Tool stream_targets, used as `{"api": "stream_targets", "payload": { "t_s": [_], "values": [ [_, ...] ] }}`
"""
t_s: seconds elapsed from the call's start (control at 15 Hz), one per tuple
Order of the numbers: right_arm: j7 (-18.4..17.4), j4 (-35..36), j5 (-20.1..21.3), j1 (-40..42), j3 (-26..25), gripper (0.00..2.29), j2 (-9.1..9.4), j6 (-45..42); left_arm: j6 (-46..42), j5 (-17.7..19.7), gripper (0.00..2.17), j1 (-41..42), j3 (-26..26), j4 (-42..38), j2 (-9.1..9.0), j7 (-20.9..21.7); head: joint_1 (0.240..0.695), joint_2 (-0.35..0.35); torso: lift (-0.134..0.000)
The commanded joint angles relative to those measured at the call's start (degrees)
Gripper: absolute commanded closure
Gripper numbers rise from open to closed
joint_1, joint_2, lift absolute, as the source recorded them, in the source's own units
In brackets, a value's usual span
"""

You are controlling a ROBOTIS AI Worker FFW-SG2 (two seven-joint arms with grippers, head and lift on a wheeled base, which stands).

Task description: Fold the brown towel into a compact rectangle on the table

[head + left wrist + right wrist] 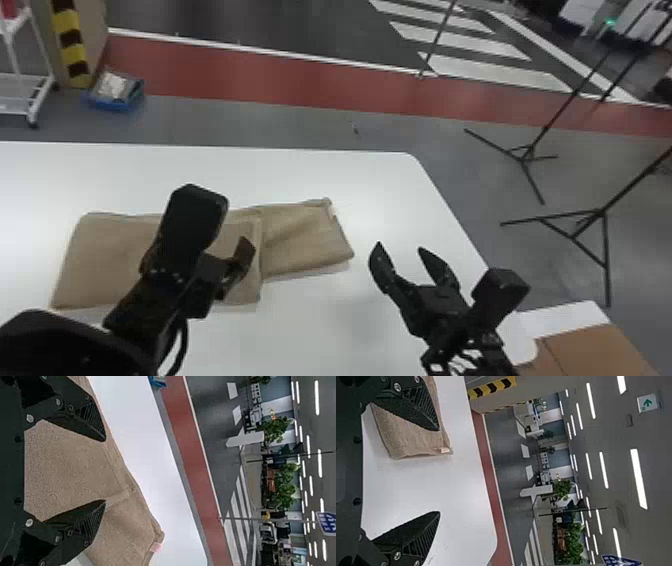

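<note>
Before me spread a white table (310,175) with a rounded corner. Past it I saw grey floor (410,137), a red band (250,67) edged in white, then dark ground with white stripes (470,45). A white wheeled cart (15,106) and a blue bin (115,104) stood to my left, slim black stands (522,159) to my right. Farther off were green plants (283,490), and long lights (639,479) shone along the grey ceiling (605,542).
</note>
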State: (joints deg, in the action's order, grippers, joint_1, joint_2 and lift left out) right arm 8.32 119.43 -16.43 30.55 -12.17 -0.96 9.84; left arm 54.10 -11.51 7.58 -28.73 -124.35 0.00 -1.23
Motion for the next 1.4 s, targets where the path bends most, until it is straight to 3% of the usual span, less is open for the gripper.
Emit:
{"api": "stream_targets", "payload": {
  "t_s": [0.0, 0.13, 0.2, 0.4, 0.53, 0.6, 0.87, 1.33],
  "values": [
    [0.03, 0.01, 0.70, -0.66, 1.19, 0.14, 0.16, 0.32, -2.99, 0.09, 0.03, 2.62, 2.18, -2.21, -0.15, 0.09, 0.695, -0.350, -0.126],
    [1.53, 0.01, 2.19, -1.19, 3.21, 0.14, 0.52, 0.85, -9.84, 0.70, 0.04, 6.49, 6.58, -3.27, -0.15, 0.00, 0.695, -0.342, -0.126],
    [1.62, -0.16, 3.95, -1.89, 4.88, 0.13, 0.60, 1.02, -16.35, 1.85, 0.04, 8.77, 9.92, -3.18, -0.15, 0.00, 0.695, -0.300, -0.126],
    [3.90, -3.24, 7.55, -6.81, 9.54, 0.13, 0.60, 5.42, -38.85, 9.49, 0.02, 13.96, 22.05, 1.48, -0.15, -1.67, 0.695, -0.203, -0.126],
    [4.08, -5.44, 9.58, -9.89, 12.00, 0.13, 0.60, 8.93, -48.16, 12.92, 0.02, 14.31, 27.23, 6.84, -0.15, -2.02, 0.695, -0.098, -0.126],
    [4.08, -6.31, 10.10, -11.21, 12.79, 0.13, 0.60, 10.69, -49.92, 14.68, 0.02, 14.31, 28.90, 8.51, -0.15, -2.02, 0.695, -0.011, -0.126],
    [4.78, -9.04, 11.25, -15.25, 14.98, 0.14, 0.43, 16.49, -53.26, 18.19, 0.02, 14.75, 31.98, 12.64, -0.15, -0.53, 0.695, 0.113, -0.126],
    [6.10, -15.54, 14.59, -21.40, 19.47, 0.16, 0.43, 20.36, -58.36, 21.53, 0.03, 14.84, 32.15, 16.07, 0.70, -0.09, 0.695, 0.171, -0.126]
  ]
}}
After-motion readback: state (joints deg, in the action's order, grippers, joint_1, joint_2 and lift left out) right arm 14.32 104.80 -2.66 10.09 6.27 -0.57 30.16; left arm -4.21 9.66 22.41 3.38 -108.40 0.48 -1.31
